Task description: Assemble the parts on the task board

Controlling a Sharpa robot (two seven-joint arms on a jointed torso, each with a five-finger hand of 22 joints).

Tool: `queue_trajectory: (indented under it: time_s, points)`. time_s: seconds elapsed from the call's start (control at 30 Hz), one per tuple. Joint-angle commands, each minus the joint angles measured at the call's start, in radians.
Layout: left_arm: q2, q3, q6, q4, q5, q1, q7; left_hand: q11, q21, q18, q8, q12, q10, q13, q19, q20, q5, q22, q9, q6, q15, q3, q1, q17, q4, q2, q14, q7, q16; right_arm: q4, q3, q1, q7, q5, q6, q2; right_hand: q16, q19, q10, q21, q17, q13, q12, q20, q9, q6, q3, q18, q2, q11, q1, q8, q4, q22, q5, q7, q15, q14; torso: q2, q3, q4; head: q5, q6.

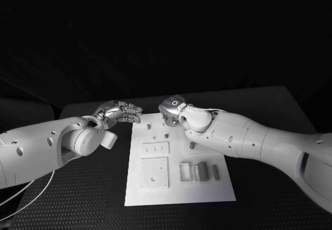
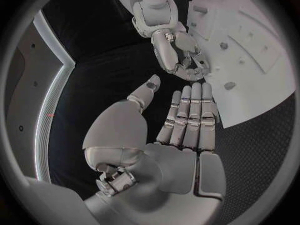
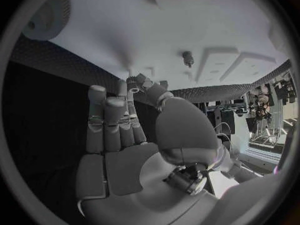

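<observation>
The white task board [image 1: 180, 194] lies in the middle of the black table. Two small pegs [image 1: 148, 127] stand near its far edge. A flat plate [image 1: 156, 148], a square plate [image 1: 153, 172] and three small blocks [image 1: 200, 171] sit nearer to me. My left hand [image 1: 119, 113] hovers just off the board's far left corner; in the left wrist view the left hand [image 2: 187, 120] has straight fingers, the thumb apart, and holds nothing. My right hand [image 1: 174, 109] hangs over the board's far edge. Its thumb tip meets a fingertip [image 3: 133, 86] above a peg [image 3: 187, 59]; whether something is pinched is hidden.
The black table [image 1: 83, 191] extends round the board on all sides. My right forearm [image 1: 235, 136] crosses above the board's far right corner, and my left forearm [image 1: 69, 141] lies beside its left edge. The board [image 2: 262, 85] also shows its pegs [image 2: 229, 85].
</observation>
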Motion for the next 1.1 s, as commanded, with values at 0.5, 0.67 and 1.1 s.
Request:
queue_trajectory:
  time_s: [0.5, 0.67, 1.1]
  points:
    - [-0.001, 0.001, 0.013, 0.004, 0.005, 0.002, 0.004, 0.008, -0.007, 0.008, -0.007, -0.007, 0.002, -0.002, 0.005, -0.001, 0.000, -0.002, -0.002, 0.000, 0.000, -0.008, -0.002, 0.002, 0.001, -0.002, 0.004, 0.006, -0.005, -0.008, 0.000, -0.001, 0.005, -0.008, -0.006, 0.006, 0.005, 0.001, 0.005, 0.008, -0.001, 0.002, -0.005, -0.006, 0.001, 0.011, 0.009, 0.058, -0.013, -0.002, 0.000, -0.005, 0.001, 0.021, 0.003, 0.005, -0.006, 0.000, 0.002, -0.0003, 0.0760, 0.001, -0.007]
    - [0.004, 0.001, 0.014, -0.002, 0.005, 0.001, 0.003, 0.008, -0.007, 0.008, -0.008, -0.008, 0.002, -0.002, 0.005, -0.001, 0.000, -0.002, -0.002, -0.001, 0.000, -0.008, -0.002, 0.002, 0.001, -0.002, 0.004, 0.006, -0.006, -0.009, -0.001, -0.001, -0.004, -0.010, -0.022, 0.008, 0.005, 0.001, 0.005, 0.008, -0.002, 0.003, -0.007, -0.007, 0.001, 0.010, 0.010, 0.058, -0.013, -0.001, 0.001, -0.006, 0.001, 0.021, 0.003, 0.005, -0.006, 0.000, 0.004, -0.0017, 0.0763, 0.000, -0.007]
    - [0.002, 0.001, 0.012, -0.005, 0.008, 0.001, 0.004, 0.008, -0.008, 0.008, -0.008, -0.009, 0.003, -0.002, 0.006, -0.001, 0.000, -0.002, -0.002, -0.001, 0.000, -0.008, -0.002, 0.003, 0.002, -0.001, 0.004, 0.006, -0.007, -0.004, 0.000, 0.000, -0.015, -0.019, -0.037, 0.000, 0.006, 0.000, 0.005, 0.009, -0.003, 0.005, -0.008, -0.007, 0.002, 0.011, 0.012, 0.058, -0.014, -0.001, 0.005, -0.008, -0.001, 0.021, 0.003, 0.005, -0.006, -0.001, 0.002, 0.0014, 0.0737, 0.003, -0.015]
